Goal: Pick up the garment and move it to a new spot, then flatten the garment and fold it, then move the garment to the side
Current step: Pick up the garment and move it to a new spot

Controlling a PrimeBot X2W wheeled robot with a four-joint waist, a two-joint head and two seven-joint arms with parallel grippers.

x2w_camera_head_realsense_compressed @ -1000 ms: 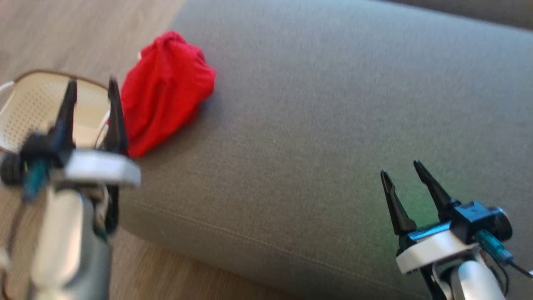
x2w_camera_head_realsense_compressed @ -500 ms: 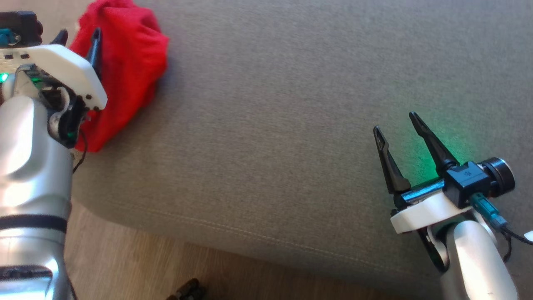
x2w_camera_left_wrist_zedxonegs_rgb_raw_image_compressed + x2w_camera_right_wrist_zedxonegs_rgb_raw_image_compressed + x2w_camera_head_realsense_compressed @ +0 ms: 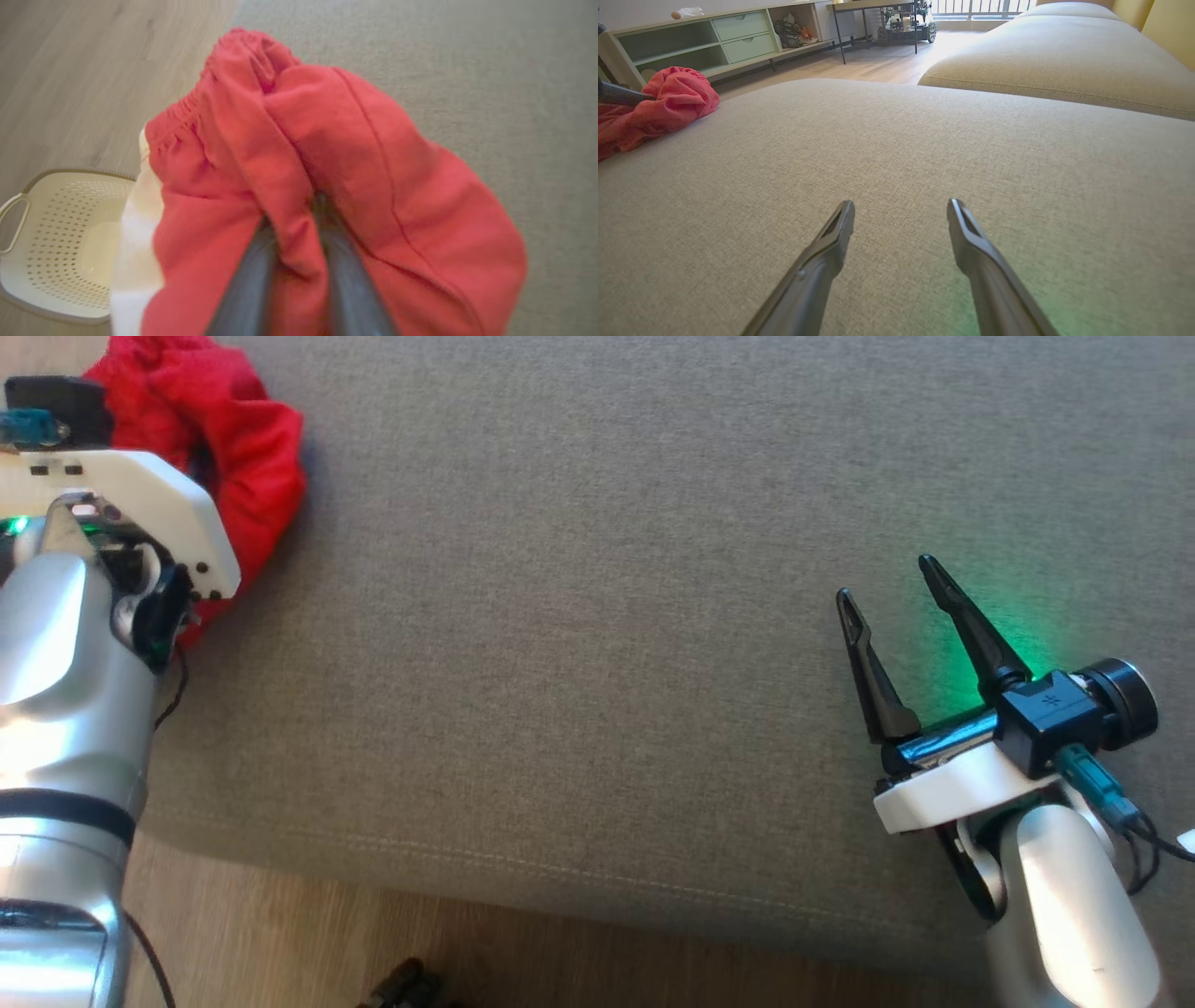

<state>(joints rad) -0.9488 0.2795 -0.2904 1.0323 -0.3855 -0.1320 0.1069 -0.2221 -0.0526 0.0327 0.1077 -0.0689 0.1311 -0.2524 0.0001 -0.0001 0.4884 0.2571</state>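
Two left fingers (image 3: pixel 247 289) pinch a fold of red garment (image 3: pixel 373 177) between them.

Cream perforated basket (image 3: pixel 56 242) on wood floor (image 3: pixel 84 70) beside grey cushion (image 3: pixel 607 616).

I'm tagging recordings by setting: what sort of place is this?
Probably a home living room: a grey sofa cushion, a low cabinet with drawers on wood floor, and a laundry basket near the red garment.
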